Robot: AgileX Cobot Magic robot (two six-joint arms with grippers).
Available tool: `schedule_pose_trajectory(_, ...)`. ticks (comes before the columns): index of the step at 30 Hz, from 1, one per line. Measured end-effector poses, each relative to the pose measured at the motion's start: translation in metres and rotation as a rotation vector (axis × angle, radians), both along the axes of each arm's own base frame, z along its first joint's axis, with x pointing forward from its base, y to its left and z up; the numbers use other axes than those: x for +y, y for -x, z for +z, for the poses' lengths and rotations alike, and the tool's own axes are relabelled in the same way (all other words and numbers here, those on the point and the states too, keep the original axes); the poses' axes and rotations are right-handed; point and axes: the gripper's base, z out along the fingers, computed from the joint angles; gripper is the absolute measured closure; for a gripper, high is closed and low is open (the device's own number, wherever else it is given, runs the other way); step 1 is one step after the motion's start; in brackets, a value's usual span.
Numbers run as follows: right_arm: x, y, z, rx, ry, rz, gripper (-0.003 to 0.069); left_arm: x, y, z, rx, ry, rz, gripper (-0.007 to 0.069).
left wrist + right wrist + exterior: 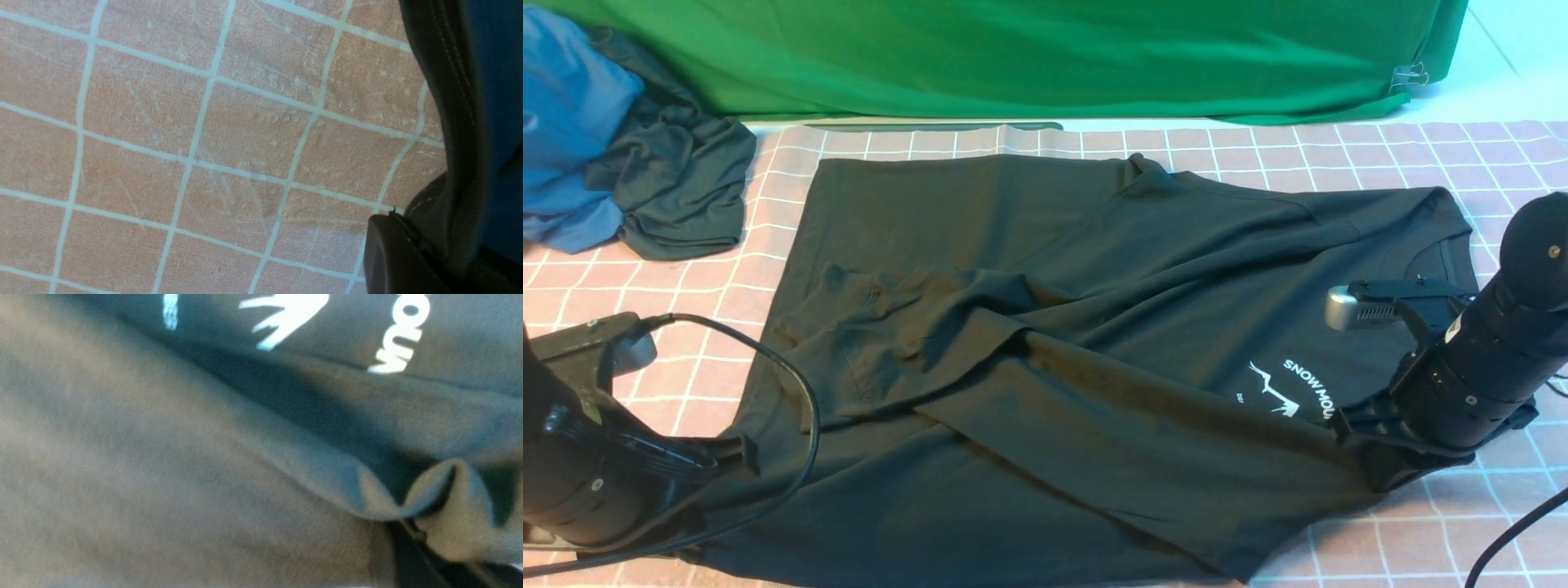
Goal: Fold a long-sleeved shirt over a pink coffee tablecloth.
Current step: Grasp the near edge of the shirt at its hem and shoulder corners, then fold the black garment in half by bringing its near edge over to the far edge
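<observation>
Pink tablecloth (1421,539), black shirt (1054,327) spread on it, bunched clothes (645,163) far-left

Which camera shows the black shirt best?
The front view: the long-sleeved shirt lies spread on the pink tablecloth. The right wrist view shows only blurred folds and logo; the left wrist view, a hem.

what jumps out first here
A black shirt sprawls crumpled across the middle of the pink tablecloth, white logo at its right end. The left gripper and right gripper are each shut on it, one at either end. A bright green cloth drapes along the far edge.
</observation>
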Motion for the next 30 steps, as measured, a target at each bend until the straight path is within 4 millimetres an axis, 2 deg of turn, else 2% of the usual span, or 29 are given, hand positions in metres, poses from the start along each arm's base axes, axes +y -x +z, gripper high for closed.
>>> schedule_pose_trajectory(5, -0.013, 0.011, 0.021, 0.016, 0.030, 0.052, 0.0592, 0.001, -0.001, 0.009, -0.002, -0.008, -0.004, 0.0580)
schedule_pose_trajectory(10, -0.022, 0.022, 0.038, 0.038, 0.035, 0.052, 0.0592, 0.001, 0.000, 0.010, 0.005, -0.014, -0.006, 0.0580)
schedule_pose_trajectory(19, -0.024, 0.024, 0.041, 0.045, 0.045, 0.064, 0.0592, -0.004, -0.001, 0.010, -0.008, 0.050, 0.020, 0.0580)
schedule_pose_trajectory(26, -0.023, 0.011, 0.064, -0.001, 0.045, 0.085, 0.0592, -0.007, -0.018, 0.034, -0.115, 0.098, 0.098, 0.0580)
schedule_pose_trajectory(27, -0.022, 0.005, 0.071, -0.020, 0.046, 0.087, 0.0592, -0.007, -0.028, 0.045, -0.148, 0.102, 0.104, 0.0580)
schedule_pose_trajectory(28, -0.022, 0.003, 0.073, -0.025, 0.046, 0.088, 0.0592, -0.007, -0.029, 0.045, -0.148, 0.102, 0.106, 0.0580)
schedule_pose_trajectory(30, -0.021, -0.007, 0.080, -0.038, 0.045, 0.083, 0.0592, -0.008, -0.047, 0.053, -0.167, 0.106, 0.112, 0.0580)
